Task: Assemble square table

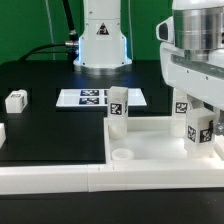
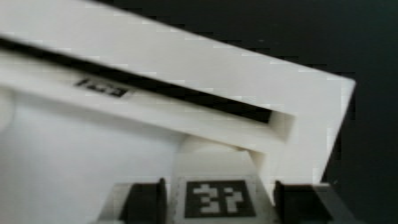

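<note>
The square table top (image 1: pixel 160 150) is a large white slab with a raised rim, low in the exterior view's right half. One white tagged leg (image 1: pixel 118 108) stands upright at its far left corner. A round socket (image 1: pixel 122 155) shows open near its front left corner. My gripper (image 1: pixel 203 122) is shut on another tagged leg (image 1: pixel 196 135) and holds it upright over the top's right side. A further tag (image 1: pixel 183 108) shows just behind it. In the wrist view the held leg (image 2: pixel 219 197) sits between my fingers (image 2: pixel 157 200), above the top's rim (image 2: pixel 267 90) and its edge tag (image 2: pixel 103 88).
A loose tagged leg (image 1: pixel 16 100) lies on the black table at the exterior view's left, and another white part (image 1: pixel 2 132) is cut off by the left edge. The marker board (image 1: pixel 100 97) lies in front of the robot base (image 1: pixel 102 45). Long white border bars (image 1: pixel 50 178) run along the front.
</note>
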Controlling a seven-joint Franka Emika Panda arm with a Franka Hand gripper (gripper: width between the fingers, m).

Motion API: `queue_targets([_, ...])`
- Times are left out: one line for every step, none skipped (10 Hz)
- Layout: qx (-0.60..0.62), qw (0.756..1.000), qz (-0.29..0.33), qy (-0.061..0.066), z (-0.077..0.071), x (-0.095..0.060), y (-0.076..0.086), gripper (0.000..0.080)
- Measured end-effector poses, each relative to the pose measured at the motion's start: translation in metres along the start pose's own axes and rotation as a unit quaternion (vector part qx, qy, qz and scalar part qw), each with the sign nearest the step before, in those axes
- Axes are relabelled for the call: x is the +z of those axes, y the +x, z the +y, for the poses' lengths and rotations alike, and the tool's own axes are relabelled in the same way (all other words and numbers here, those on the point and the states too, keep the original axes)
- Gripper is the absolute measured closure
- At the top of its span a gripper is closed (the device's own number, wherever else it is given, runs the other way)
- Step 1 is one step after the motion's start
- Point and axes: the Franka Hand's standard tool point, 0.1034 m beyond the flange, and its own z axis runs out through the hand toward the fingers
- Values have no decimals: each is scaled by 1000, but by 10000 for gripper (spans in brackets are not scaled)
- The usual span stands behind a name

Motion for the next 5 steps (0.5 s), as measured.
queue_targets([70, 998, -3, 2, 0, 1, -5, 511])
queue_targets([112, 994, -3, 7, -2, 2, -8, 511])
queue_targets([135, 991, -3, 11, -3, 3, -7, 511])
queue_targets([173, 985, -3, 13, -4, 3, -7, 511])
queue_targets([190, 982, -1, 15, -5, 3, -5, 511])
